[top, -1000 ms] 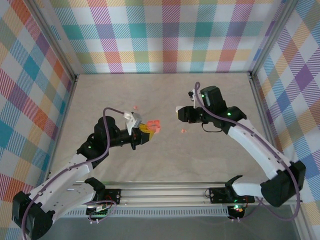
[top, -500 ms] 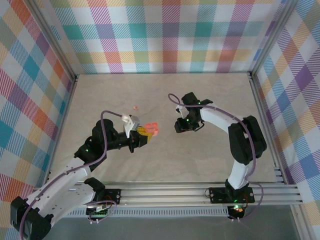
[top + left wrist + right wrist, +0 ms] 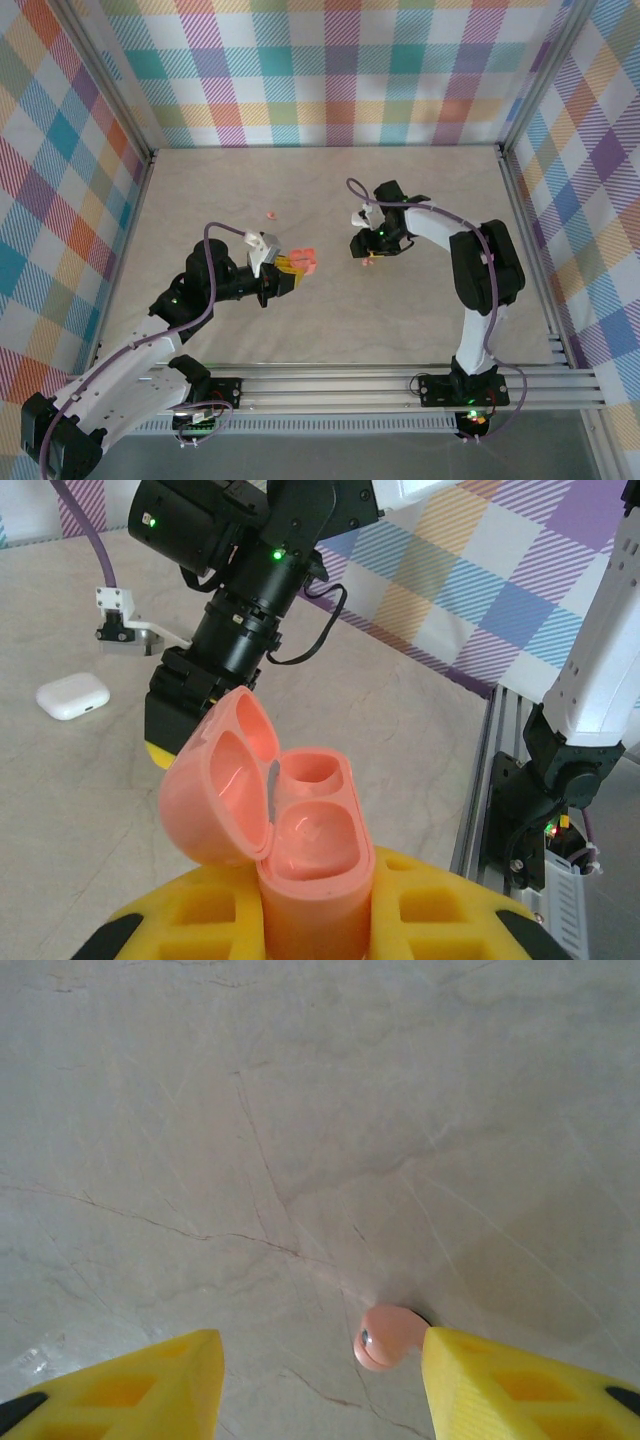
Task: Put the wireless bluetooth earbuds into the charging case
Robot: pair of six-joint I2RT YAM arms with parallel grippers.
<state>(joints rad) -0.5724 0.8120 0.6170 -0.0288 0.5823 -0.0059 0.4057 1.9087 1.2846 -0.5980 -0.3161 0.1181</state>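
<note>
1. Right wrist view: the right gripper hangs low over the table with its jaws parted, gripping nothing. A salmon-pink earbud lies between them, close against one finger.
2. The left gripper is clamped on the base of the pink charging case. Its lid is flipped open and both sockets are empty.
3. From above, that earbud lies on the table to the right of the case, near but apart. A second pink earbud lies beyond the case.
4. Step in hand, as I judge it: picking up the first earbud.
5. Next: centre the jaws on it, close gently, lift, carry it to the case and seat it in a socket.
</note>
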